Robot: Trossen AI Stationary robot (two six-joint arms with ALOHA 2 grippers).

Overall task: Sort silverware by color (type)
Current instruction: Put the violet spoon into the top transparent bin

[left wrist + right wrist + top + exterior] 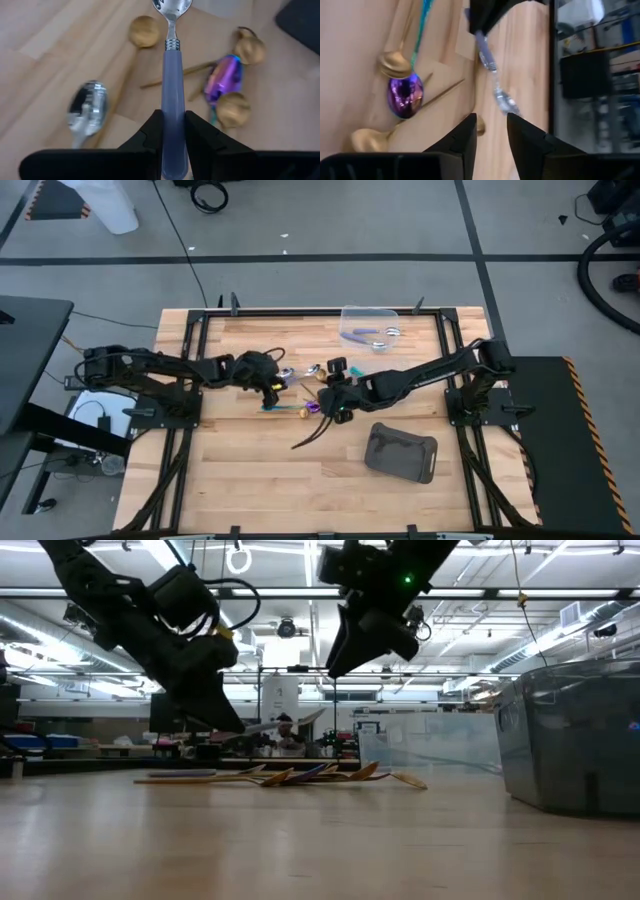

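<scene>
My left gripper (174, 117) is shut on a lilac-handled silver spoon (173, 65), which it holds above the loose silverware (300, 398) in the middle of the table. In the pile below lie gold spoons (145, 31), an iridescent spoon (225, 80) and a silver spoon bowl (87, 105). My right gripper (490, 122) hovers open just right of the pile (335, 402), above an iridescent spoon (405, 95) and gold ones, with nothing between its fingers. In the low view both grippers hang above the pile (300, 776). My left gripper pinches the spoon's lilac handle (173, 107) between its two fingers, which lie along the handle. They slant down from the table's left. The spoon sticks out ahead of the fingertips, bowl (172, 7) foremost, and is lifted clear of the table and the pile (285, 723).
A clear plastic tub (370, 328) holding lilac-handled pieces stands at the far middle of the table. A dark grey tray (402, 452) lies at the near right. Bare wood lies along the near edge and the near left. The right arm (430, 372) reaches in from the right.
</scene>
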